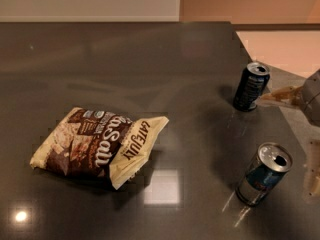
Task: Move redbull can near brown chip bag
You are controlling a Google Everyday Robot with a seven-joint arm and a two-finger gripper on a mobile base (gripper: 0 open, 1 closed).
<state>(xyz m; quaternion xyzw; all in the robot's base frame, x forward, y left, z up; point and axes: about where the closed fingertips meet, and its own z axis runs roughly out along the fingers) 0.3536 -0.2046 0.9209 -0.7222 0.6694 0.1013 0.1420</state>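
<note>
The redbull can [263, 174], silver and blue with a shiny top, stands upright on the dark table [150, 59] at the front right. The brown chip bag [97, 144] lies flat at the front left, far from the can. My gripper [292, 139] comes in from the right edge and is open and empty. Its upper tan finger [280, 96] points left, close to a darker navy can [250, 86]. Its lower finger [312, 171] shows at the frame edge, right of the redbull can. It touches neither can.
The navy can stands upright at the back right of the table. The table's right edge [260, 59] runs diagonally just behind it, with light floor beyond. A pale wall lies past the far edge.
</note>
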